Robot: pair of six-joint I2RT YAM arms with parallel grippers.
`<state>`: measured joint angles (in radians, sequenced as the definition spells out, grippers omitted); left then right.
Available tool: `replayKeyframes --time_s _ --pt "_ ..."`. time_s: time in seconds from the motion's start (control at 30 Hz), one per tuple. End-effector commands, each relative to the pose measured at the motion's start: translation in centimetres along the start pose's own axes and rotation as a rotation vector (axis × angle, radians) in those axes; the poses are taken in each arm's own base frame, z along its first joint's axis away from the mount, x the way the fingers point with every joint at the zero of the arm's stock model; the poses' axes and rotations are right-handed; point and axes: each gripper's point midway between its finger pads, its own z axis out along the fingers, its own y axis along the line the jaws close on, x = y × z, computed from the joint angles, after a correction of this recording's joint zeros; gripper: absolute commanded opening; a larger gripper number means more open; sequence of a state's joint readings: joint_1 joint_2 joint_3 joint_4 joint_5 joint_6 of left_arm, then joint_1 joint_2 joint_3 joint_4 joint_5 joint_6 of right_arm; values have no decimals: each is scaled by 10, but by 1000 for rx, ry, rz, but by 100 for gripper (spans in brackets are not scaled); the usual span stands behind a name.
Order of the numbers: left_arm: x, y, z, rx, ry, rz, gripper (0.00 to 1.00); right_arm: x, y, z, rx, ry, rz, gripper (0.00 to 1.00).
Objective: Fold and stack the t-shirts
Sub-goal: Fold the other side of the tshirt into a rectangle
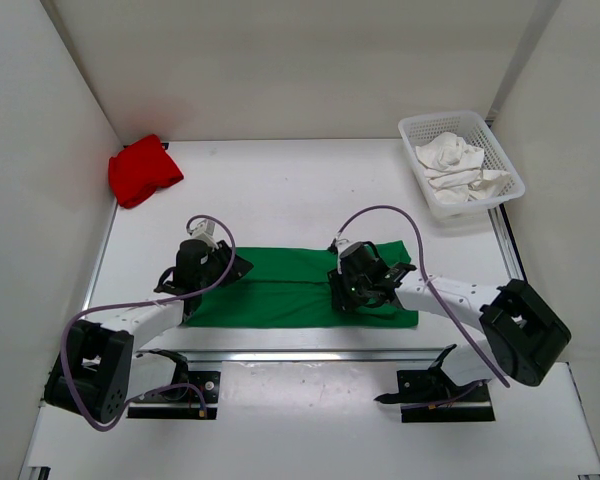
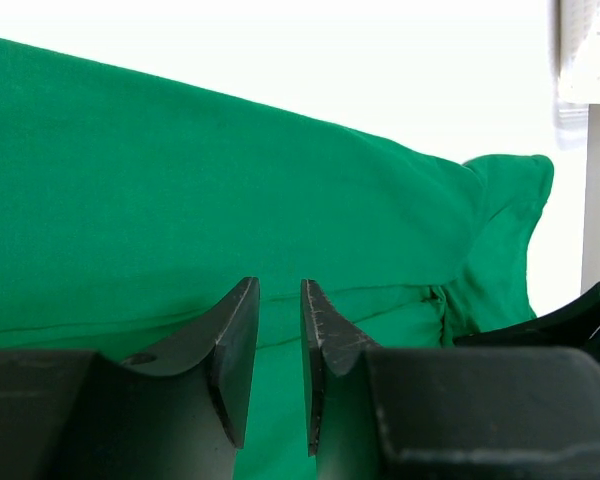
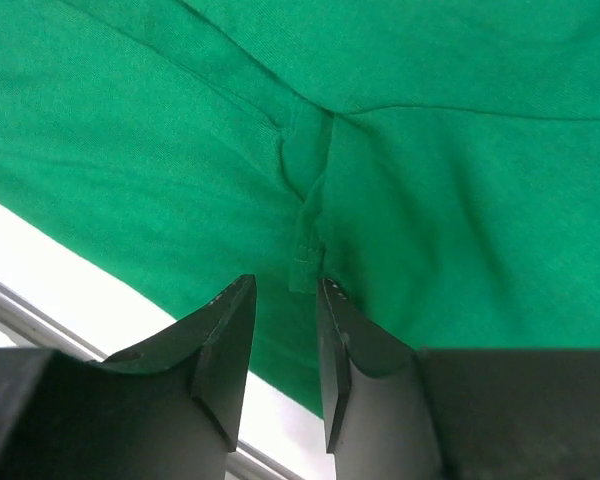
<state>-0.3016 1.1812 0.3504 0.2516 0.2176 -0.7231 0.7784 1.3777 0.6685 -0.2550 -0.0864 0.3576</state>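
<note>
Green shirt [image 1: 280,290] lying near-centre, long axis running left-right. Left gripper [image 2: 278,300] sitting over its left end, right gripper [image 3: 285,290] over the right; both jaws nearly together, can't tell if pinching.

3 shirts, all well apart. Green shirt [image 1: 270,285] lay flat near the front edge of the table [image 1: 280,190], folded into 1 long strip running left to right. Its layers were mostly smooth, with 1 small seam pucker [image 3: 305,215] and a sleeve bunched at the right end. Red shirt [image 1: 143,170] sat in the far-left corner as a compact lump against the wall. White shirt [image 1: 455,165] was crumpled, unfolded, inside the basket [image 1: 442,118] at far right.
</note>
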Motion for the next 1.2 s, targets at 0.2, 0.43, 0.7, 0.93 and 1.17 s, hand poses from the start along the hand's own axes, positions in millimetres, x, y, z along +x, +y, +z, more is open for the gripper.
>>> replayKeyframes --time_s 0.2,0.43,0.7,0.93,1.17 --pt "-1 -1 0 15 -20 -6 34 -9 -7 9 38 -33 -7 20" --pt "-2 -6 0 29 -28 0 34 -4 -10 13 68 -22 -19 0" --pt "-3 -4 -3 22 -26 -5 34 -29 27 -11 -99 -103 9 0" --pt "-9 -11 -4 48 -35 -3 34 -29 38 -16 -177 -66 38 0" --pt "-7 -7 -8 48 -30 -14 35 -20 38 -19 -211 -13 57 30"
